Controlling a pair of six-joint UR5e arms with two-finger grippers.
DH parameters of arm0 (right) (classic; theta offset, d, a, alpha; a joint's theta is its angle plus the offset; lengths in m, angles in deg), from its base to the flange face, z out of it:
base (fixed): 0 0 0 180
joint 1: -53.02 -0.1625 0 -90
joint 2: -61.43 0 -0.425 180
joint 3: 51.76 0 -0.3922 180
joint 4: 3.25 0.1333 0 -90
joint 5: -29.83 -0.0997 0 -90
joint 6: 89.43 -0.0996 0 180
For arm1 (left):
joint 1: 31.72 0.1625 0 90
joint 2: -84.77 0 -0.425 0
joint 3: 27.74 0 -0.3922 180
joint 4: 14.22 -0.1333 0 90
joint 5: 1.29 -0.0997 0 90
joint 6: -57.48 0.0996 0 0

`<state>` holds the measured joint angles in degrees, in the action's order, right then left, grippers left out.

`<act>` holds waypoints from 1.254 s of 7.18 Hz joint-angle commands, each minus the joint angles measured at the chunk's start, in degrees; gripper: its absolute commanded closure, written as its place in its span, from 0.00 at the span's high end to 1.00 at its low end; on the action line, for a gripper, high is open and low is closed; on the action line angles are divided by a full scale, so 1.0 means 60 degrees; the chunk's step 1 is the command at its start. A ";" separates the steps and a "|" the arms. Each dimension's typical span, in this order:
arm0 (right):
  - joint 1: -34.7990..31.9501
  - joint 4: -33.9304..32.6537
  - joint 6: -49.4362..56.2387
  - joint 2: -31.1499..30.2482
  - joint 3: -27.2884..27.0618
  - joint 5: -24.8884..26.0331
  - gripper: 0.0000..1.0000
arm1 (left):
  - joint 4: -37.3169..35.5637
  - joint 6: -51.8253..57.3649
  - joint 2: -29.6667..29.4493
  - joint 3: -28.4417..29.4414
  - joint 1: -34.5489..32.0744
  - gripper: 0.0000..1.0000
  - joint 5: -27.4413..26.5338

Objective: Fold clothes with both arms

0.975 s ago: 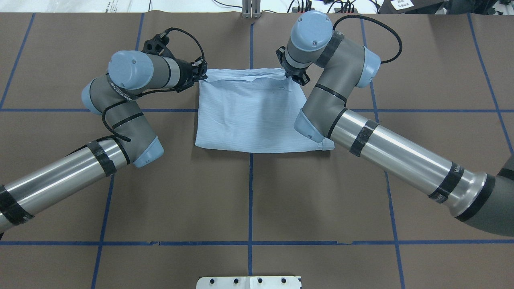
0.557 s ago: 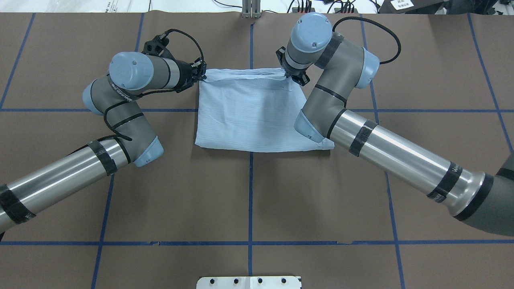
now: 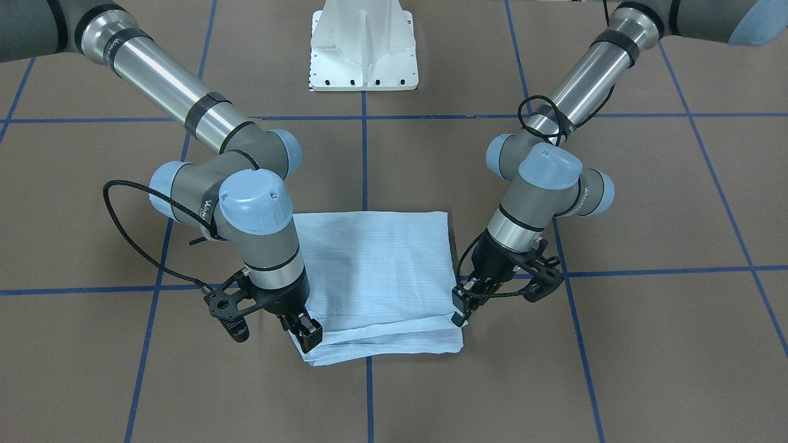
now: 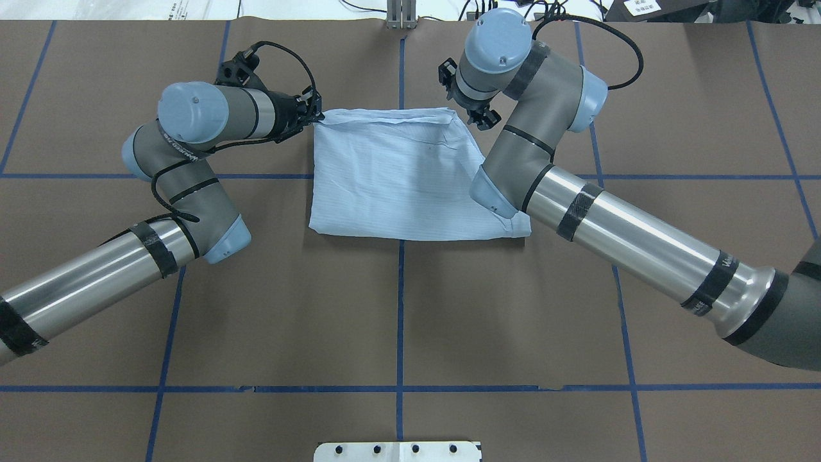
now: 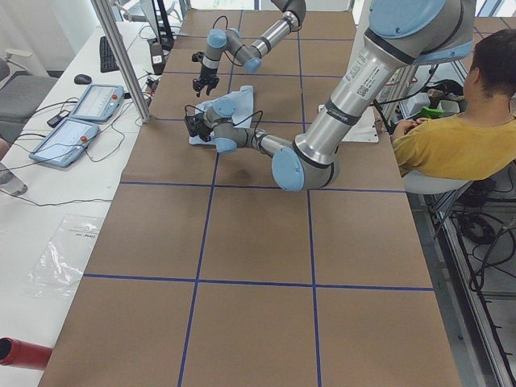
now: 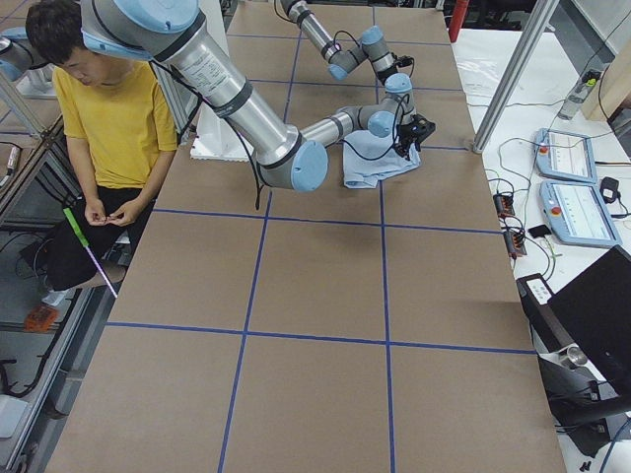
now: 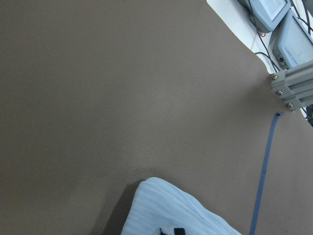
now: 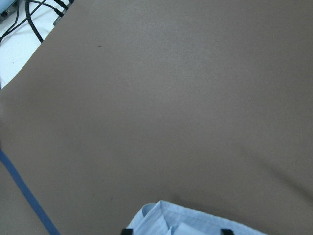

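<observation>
The light blue striped shirt (image 4: pixel 397 173) lies folded into a rough square on the brown table, also seen from the front (image 3: pixel 369 264). At its far left corner my left gripper (image 4: pixel 315 115) is shut on the cloth. The left wrist view shows the pinched corner (image 7: pixel 161 210) with the fingertips close together. My right gripper (image 3: pixel 306 335) hovers at the far right corner. It is open, and the right wrist view shows its tips wide apart over the shirt's edge (image 8: pixel 181 223). Collar, buttons and sleeves are hidden inside the fold.
The white pedestal base (image 3: pixel 363 49) stands at the robot's side of the table. A seated person in yellow (image 6: pixel 108 118) is beside the table. Control tablets (image 5: pixel 81 121) and an aluminium post (image 4: pixel 401 16) sit beyond the far edge. Blue tape lines cross the brown surface.
My right gripper has let go of the far right corner and risen slightly. My left arm has drawn a little to the left and farther away, dragging the shirt slightly with it.
</observation>
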<state>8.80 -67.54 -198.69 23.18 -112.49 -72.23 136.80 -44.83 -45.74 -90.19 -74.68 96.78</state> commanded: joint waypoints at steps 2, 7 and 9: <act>-0.0508 0.0007 0.0762 -0.1092 -0.0993 -0.0772 1.00 | 0.0098 0.0014 0.0392 0.0008 -0.0223 0.36 0.0395; -0.1606 -0.0051 0.2546 -0.2221 -0.1757 -0.2310 1.00 | 0.0010 0.1501 0.1780 -0.0835 -0.1116 1.00 0.2331; -0.2234 -0.0095 0.4574 -0.3172 -0.2256 -0.2734 1.00 | -0.0020 0.3213 0.2792 -0.1892 -0.1482 1.00 0.2521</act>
<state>-2.17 -68.00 -178.72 7.28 -124.60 -86.69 136.75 -31.51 -32.45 -97.96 -82.37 111.24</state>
